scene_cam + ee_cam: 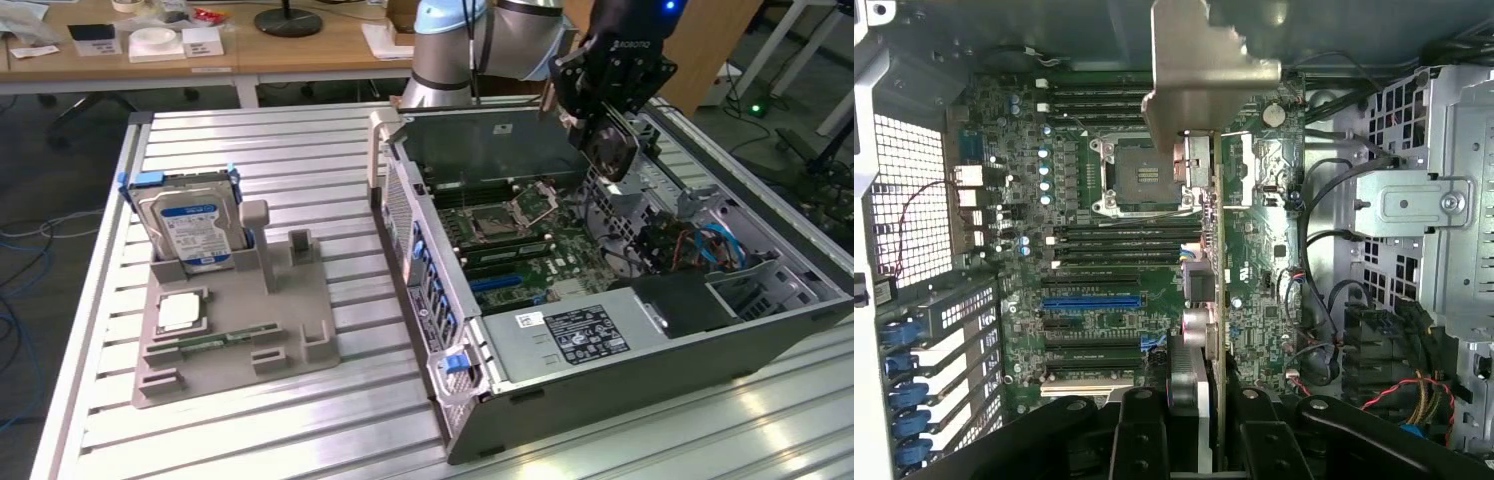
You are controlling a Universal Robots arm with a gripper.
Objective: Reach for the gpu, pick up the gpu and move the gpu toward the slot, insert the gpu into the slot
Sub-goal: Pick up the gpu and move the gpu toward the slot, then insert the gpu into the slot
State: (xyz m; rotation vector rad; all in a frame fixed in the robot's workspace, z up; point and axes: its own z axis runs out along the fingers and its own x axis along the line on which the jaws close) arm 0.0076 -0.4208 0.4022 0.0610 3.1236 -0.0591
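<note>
My gripper (611,118) hangs over the open computer case (441,330), shut on the gpu (615,148), which shows its dark round fan in the exterior view. In the wrist view the gpu (1217,290) is seen edgewise as a thin green card between my black fingers (1139,430), with its pale metal bracket (1199,80) at the far end. It is held above the green motherboard (1254,330), clear of it. The blue slot (1091,300) lies on the board off to one side of the card's edge, with black slots beside it. In the exterior view the slot (507,284) is below the gripper.
The square processor socket (1139,170) and the memory slots sit near the bracket. A metal drive cage (1414,200) and loose cables (1324,290) crowd one side of the case. Outside, a grey fixture (287,330) holds a hard drive (191,225).
</note>
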